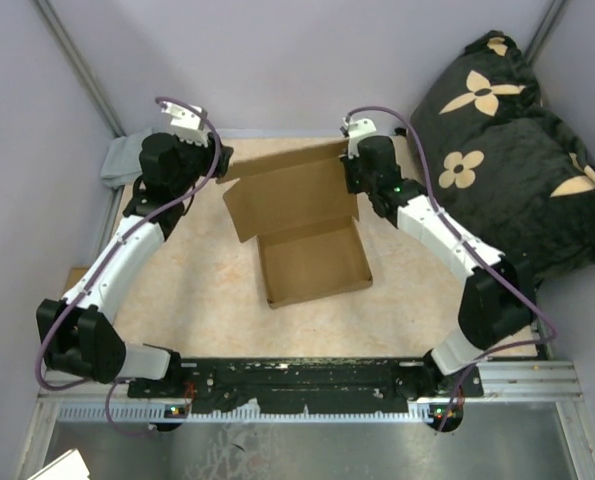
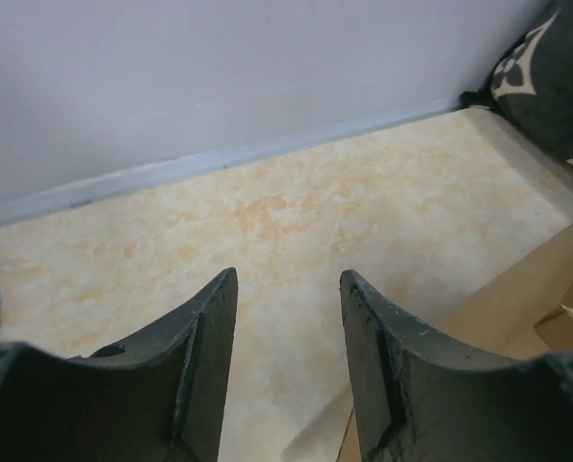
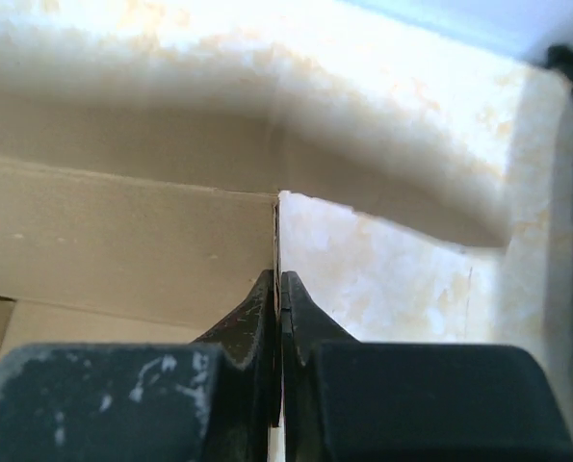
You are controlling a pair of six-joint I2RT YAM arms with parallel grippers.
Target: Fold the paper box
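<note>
The paper box (image 1: 312,262) is brown cardboard in the middle of the table, its tray part formed with raised walls and its lid panel (image 1: 289,196) tilted up behind it. My right gripper (image 1: 354,186) is shut on the lid's right edge; in the right wrist view the thin cardboard edge (image 3: 275,231) runs between the closed fingertips (image 3: 278,281). My left gripper (image 1: 213,160) is open and empty at the lid's back left corner. In the left wrist view its fingers (image 2: 288,289) frame bare table, with cardboard (image 2: 517,298) at the lower right.
A black pillow with tan flowers (image 1: 507,140) lies at the back right, also showing in the left wrist view (image 2: 546,67). A grey cloth (image 1: 122,160) sits at the back left corner. Purple walls close the back and sides. A small cardboard piece (image 1: 74,277) lies by the left edge.
</note>
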